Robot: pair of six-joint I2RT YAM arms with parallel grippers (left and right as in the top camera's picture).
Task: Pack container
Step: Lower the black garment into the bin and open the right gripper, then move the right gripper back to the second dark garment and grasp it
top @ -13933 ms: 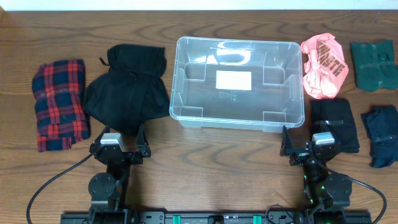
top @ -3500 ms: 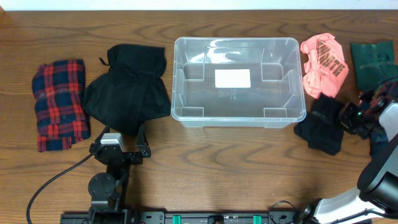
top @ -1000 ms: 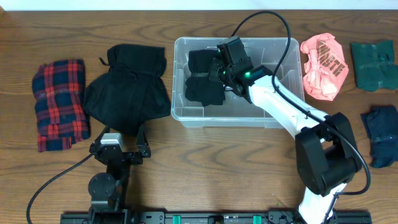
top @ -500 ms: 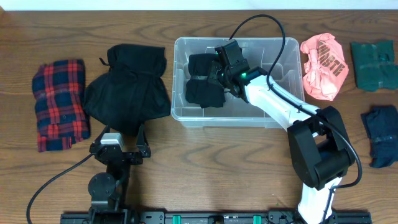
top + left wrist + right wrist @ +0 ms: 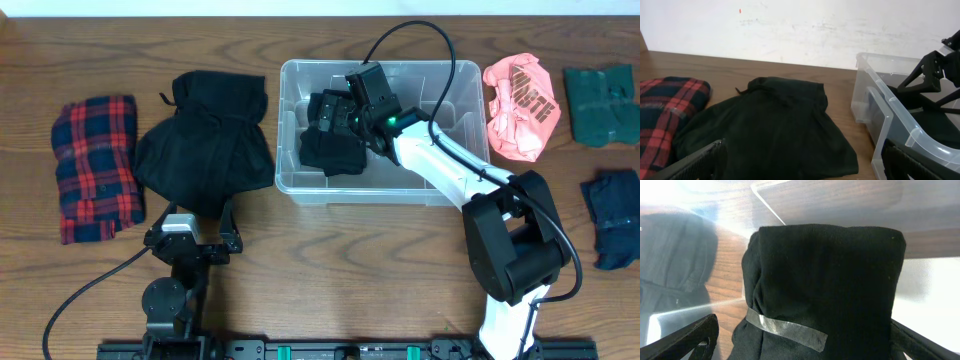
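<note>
Right gripper point(image 5: 328, 112) spread over black bundle point(image 5: 325, 152) in container point(image 5: 380, 192).

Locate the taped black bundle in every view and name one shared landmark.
Overhead: taped black bundle in the left half of the container.
Left wrist: bundle at far right, dark behind the clear wall.
Right wrist: bundle fills the centre.
Shared landmark: the container's clear wall.
</note>
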